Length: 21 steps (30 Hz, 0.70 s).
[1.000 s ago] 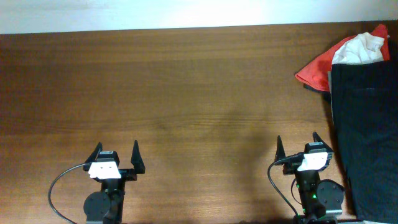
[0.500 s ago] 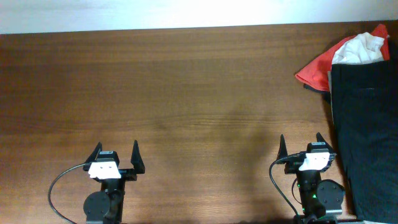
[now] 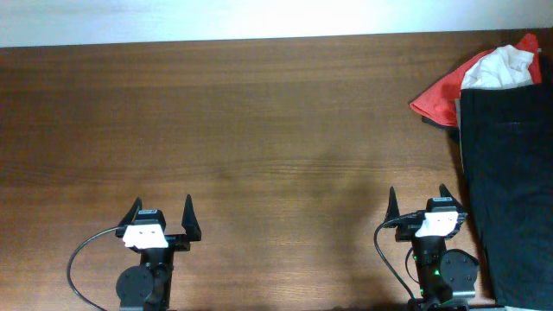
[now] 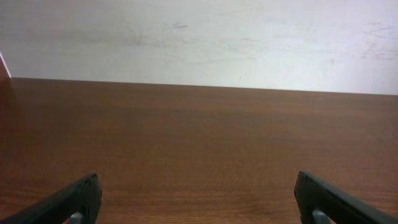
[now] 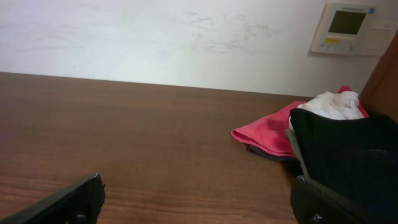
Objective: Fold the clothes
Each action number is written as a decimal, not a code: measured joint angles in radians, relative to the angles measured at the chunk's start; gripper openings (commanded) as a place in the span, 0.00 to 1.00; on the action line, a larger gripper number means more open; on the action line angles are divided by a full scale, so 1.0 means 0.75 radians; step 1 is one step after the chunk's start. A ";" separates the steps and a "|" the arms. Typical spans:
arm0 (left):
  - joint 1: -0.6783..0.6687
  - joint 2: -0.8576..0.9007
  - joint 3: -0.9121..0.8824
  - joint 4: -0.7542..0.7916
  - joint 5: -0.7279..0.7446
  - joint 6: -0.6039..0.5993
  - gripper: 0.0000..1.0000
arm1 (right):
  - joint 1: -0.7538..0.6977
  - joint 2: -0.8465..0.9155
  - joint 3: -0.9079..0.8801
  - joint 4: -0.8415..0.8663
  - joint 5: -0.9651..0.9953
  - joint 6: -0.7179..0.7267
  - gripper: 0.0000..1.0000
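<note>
Where you look down from overhead, the left gripper (image 3: 162, 207) and right gripper (image 3: 416, 197) sit at the table's (image 3: 259, 130) near edge, jaws spread and holding nothing. The clothes lie at the far right: a black garment (image 3: 510, 173) with a red garment (image 3: 436, 97) and a white garment (image 3: 499, 67) bunched at its far end. Your left wrist view shows wood between parted fingers (image 4: 71, 200). Your right wrist view puts the pile ahead and to the right, apart from the fingertips.

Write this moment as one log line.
left hand open, empty | right hand open, empty | black fabric garment, red fabric garment, white fabric garment: piled, untouched
</note>
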<state>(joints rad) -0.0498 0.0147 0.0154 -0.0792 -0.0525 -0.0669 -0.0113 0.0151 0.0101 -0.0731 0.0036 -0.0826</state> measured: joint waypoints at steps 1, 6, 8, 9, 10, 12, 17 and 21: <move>0.000 0.001 0.000 0.000 0.000 0.000 0.99 | 0.000 0.000 0.000 0.000 0.001 0.000 0.99; 0.001 0.001 0.000 0.000 0.000 0.000 0.99 | 0.000 0.000 0.000 0.000 0.001 -0.001 0.99; 0.000 0.001 0.000 0.000 0.000 0.000 0.99 | 0.000 0.000 0.000 0.000 0.000 0.001 0.99; 0.000 0.001 0.000 0.000 0.000 0.000 0.99 | 0.000 0.000 0.000 0.000 0.001 0.000 0.99; 0.000 0.001 0.000 0.000 0.000 0.000 0.99 | 0.000 0.000 0.000 0.000 0.001 0.000 0.99; 0.000 0.000 0.000 0.000 0.000 0.000 0.99 | 0.000 0.000 0.000 0.000 0.001 0.000 0.99; 0.000 0.001 0.000 0.000 0.000 0.000 0.99 | 0.000 0.000 0.000 0.024 -0.125 0.106 0.99; 0.000 0.001 0.000 -0.001 0.000 0.000 0.99 | 0.000 0.000 0.000 0.036 -0.390 0.277 0.99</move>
<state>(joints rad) -0.0498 0.0151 0.0154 -0.0795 -0.0525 -0.0669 -0.0113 0.0151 0.0101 -0.0463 -0.2886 0.1253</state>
